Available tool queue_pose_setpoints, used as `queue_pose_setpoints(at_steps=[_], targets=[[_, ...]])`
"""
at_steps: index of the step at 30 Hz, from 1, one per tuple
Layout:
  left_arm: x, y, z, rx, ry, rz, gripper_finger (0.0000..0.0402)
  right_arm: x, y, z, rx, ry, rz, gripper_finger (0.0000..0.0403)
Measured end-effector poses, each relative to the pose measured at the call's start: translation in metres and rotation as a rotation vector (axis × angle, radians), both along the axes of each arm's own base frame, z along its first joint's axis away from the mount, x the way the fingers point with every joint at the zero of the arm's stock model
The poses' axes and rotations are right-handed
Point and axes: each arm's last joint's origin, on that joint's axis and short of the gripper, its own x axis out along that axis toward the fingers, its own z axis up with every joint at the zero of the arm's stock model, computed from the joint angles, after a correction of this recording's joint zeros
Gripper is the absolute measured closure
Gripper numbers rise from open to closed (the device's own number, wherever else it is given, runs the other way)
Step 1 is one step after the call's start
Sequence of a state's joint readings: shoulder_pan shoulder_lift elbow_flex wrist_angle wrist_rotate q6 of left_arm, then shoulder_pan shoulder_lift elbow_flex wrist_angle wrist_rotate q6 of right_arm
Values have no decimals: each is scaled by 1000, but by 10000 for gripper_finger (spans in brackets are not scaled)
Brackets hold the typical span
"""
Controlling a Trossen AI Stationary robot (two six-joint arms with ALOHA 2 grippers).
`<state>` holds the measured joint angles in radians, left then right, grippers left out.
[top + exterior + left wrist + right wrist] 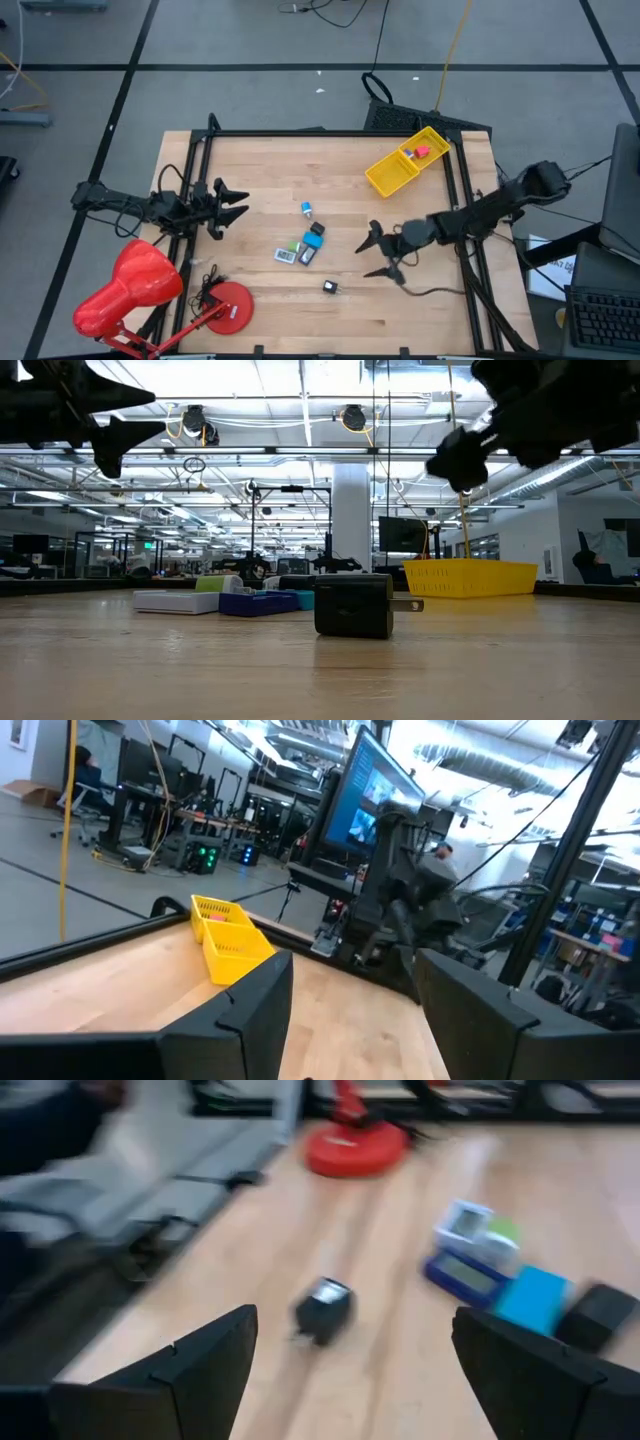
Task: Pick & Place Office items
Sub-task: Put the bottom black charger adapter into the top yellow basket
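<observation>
Several small office items lie on the table's middle: a white and blue piece (306, 209), a blue block (314, 240), a black piece (307, 256), a white and green piece (286, 254) and a small black cube (330, 287), also seen in the low view (354, 605) and the right wrist view (324, 1308). A red/pink piece (421, 152) lies inside the yellow tray (392, 176). My right gripper (377, 255) hangs open above the table, right of the cluster. My left gripper (238, 203) is open, raised near the left edge.
A big red desk lamp (130, 290) stands at the near left corner on its round base (228, 306). The yellow tray (468, 576) sits at the far right. A black frame edges the table. A dark cable (430, 292) trails on the wood near my right arm.
</observation>
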<state>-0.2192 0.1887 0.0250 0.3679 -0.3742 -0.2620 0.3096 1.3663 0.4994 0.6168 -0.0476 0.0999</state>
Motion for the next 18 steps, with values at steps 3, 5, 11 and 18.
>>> queue_pose_setpoints(at_steps=[3,5,11,18], targets=[[0,0,0,16,3,4,188,16,8,-11,-18,88,-164,81],[0,0,0,23,4,6,188,29,14,-14,-41,167,-240,81],[0,0,0,21,3,6,188,60,37,-10,-114,357,-266,81],[0,0,0,22,4,4,188,88,69,-3,-114,354,-232,81]])
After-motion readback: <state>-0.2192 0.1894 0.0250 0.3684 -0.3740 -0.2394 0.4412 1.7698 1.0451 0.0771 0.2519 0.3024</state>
